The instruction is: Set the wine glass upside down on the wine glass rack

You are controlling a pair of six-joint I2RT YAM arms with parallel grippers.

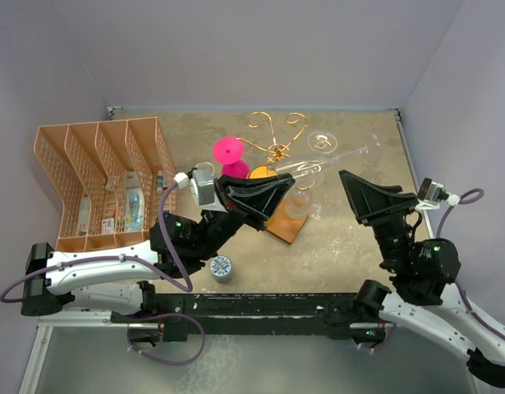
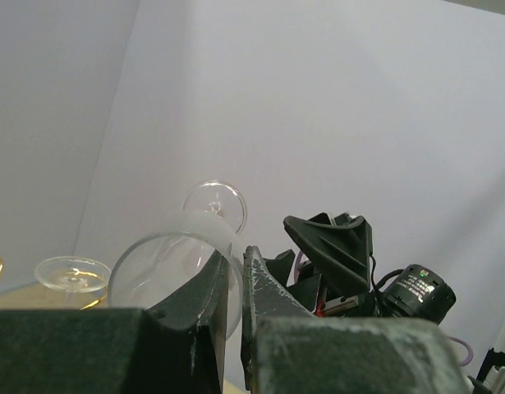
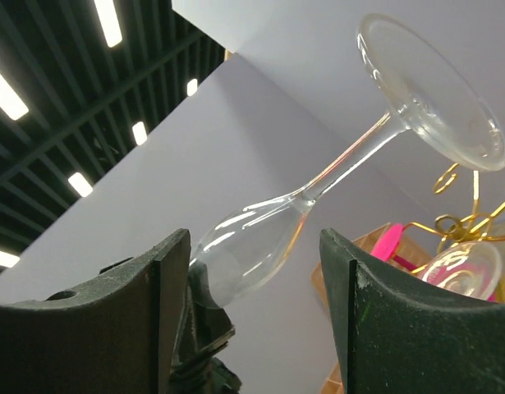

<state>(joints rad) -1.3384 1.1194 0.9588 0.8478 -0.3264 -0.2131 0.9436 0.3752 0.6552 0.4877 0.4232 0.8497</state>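
Observation:
A clear wine glass (image 1: 318, 168) lies nearly level in the air, bowl to the left and foot (image 1: 373, 148) to the right. My left gripper (image 1: 290, 185) is shut on the bowl's rim, one finger (image 2: 204, 287) inside the bowl (image 2: 166, 267) and one outside. The right gripper (image 1: 355, 197) stands open just right of the glass. In the right wrist view the bowl (image 3: 252, 242) shows in the gap between its fingers (image 3: 166, 275), touching neither. The gold wire wine glass rack (image 1: 277, 135) on its brown base (image 1: 285, 226) stands behind and under the glass.
On the rack hang a pink glass (image 1: 229, 152), an orange one (image 1: 260, 172) and two clear ones (image 1: 322, 141). An orange divided basket (image 1: 96, 180) stands at the left. A small round patterned thing (image 1: 222, 268) lies near the left arm.

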